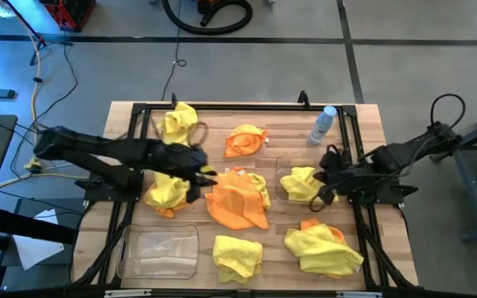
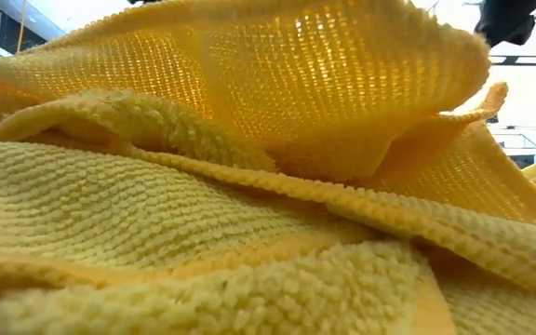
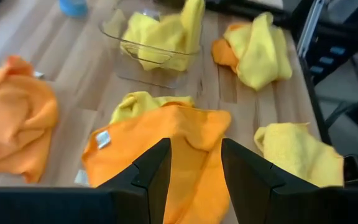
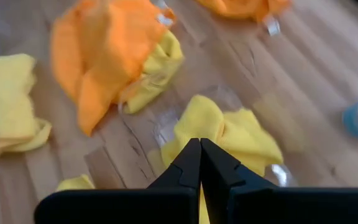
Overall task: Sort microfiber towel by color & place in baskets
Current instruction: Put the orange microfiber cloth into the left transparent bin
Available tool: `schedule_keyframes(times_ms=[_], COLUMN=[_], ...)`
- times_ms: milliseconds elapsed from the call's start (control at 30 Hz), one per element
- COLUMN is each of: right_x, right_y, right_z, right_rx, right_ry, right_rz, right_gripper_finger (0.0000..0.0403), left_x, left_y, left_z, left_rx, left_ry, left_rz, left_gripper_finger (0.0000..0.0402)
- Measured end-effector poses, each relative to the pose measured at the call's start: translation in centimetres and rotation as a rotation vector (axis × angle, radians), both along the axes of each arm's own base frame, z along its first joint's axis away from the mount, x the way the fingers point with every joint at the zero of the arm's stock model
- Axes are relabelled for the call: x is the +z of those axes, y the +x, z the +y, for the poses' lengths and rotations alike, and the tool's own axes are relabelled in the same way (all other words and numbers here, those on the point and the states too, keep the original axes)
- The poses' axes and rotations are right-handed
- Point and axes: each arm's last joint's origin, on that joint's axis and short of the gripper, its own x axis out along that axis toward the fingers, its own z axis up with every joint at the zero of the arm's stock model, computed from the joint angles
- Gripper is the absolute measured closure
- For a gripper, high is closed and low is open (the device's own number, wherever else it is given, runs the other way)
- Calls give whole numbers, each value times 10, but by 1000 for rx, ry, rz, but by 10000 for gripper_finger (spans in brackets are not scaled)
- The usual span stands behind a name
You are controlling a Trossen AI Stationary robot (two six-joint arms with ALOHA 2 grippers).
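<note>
In the high view my left gripper (image 1: 202,175) is open at the left edge of the big orange towel (image 1: 237,200) at mid table. In the left wrist view that towel (image 3: 185,134) shows between and beyond the open fingers (image 3: 194,168). My right gripper (image 1: 328,185) is shut above the right side of a yellow towel (image 1: 301,184), which lies in a clear basket (image 1: 281,170) with part draped over the rim. A second clear basket (image 1: 157,252) stands near the front left with no towel in it. More yellow towels (image 1: 237,255) and orange ones (image 1: 245,141) lie loose on the table. My left gripper: whether its fingers touch the orange towel, I cannot tell. My right gripper is shut above the yellow towel (image 4: 219,127) at its side nearest the arm, coming slanting down from the table's right. Yellow cloth (image 4: 202,208) shows in the slit behind the closed tips. The towel's bulk rests in the basket.
A clear bottle with a blue cap (image 1: 323,124) stands at the far right. Yellow towels lie at far left (image 1: 178,122), under my left arm (image 1: 166,192) and front right (image 1: 323,250). In the low view a yellow towel (image 2: 203,214) fills the picture.
</note>
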Motion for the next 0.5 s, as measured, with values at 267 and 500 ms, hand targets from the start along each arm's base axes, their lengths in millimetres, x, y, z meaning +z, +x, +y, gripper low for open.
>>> schedule_keyframes(times_ms=[267,500], right_x=[22,27], right_y=[-43,-60], right_z=[-16,-25], right_rx=[129,182], right_ry=[-24,-20], right_rz=[-169,-214], right_gripper_finger=[403,403], left_x=[-18,-45], left_y=[56,91], left_z=[-20,-33], left_rx=[-36,-61], left_ry=[18,53], left_rz=[110,355], left_gripper_finger=[271,271])
